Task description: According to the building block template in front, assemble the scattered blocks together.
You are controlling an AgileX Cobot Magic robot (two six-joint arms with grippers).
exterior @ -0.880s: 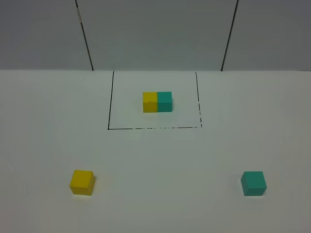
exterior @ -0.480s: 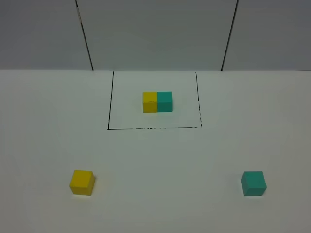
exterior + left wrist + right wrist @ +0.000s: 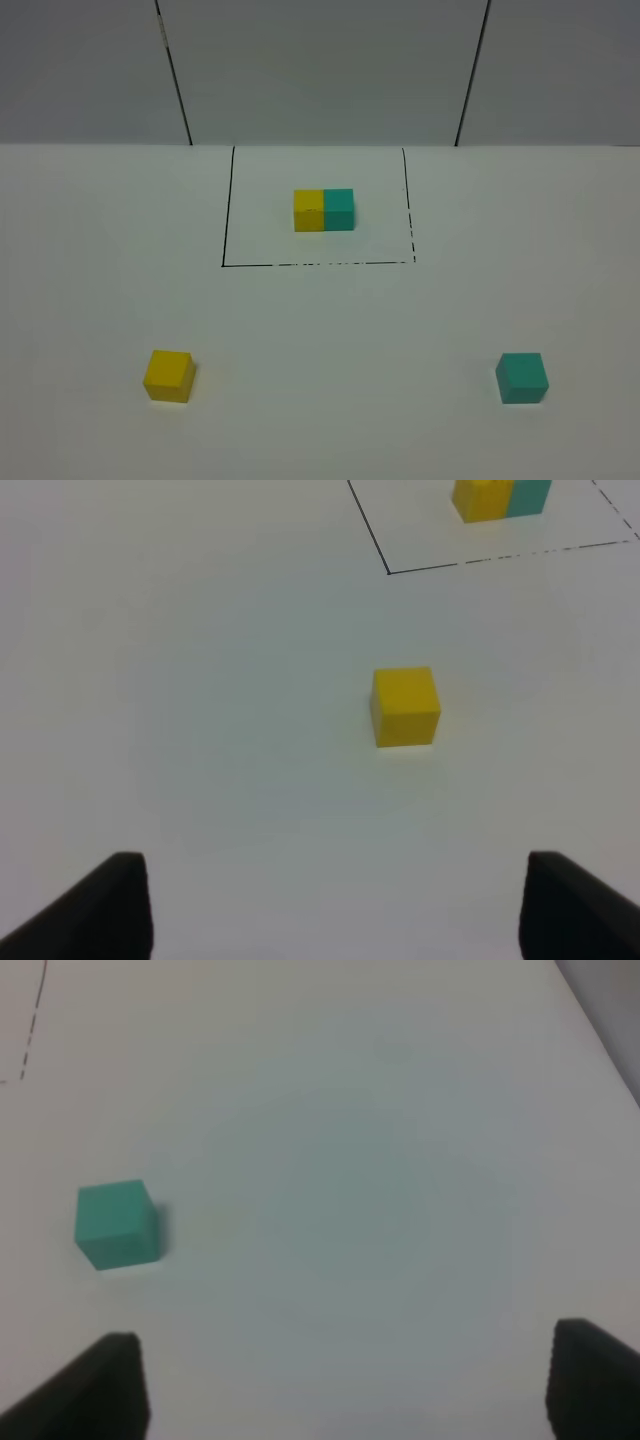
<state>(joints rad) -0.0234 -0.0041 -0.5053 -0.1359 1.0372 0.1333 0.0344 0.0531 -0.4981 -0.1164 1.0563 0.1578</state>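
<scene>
Zero change: yellow cube (image 3: 168,375) and teal cube (image 3: 521,377) sit unmoved, well apart; left hand (image 3: 335,900) and right hand (image 3: 348,1380) gape empty; template (image 3: 323,210) unmatched.

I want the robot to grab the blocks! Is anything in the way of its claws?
Nothing visible is. Only table surface lies between the open left gripper and the loose yellow cube, and between the open right gripper and the loose teal cube, which sits off to one side.
</scene>
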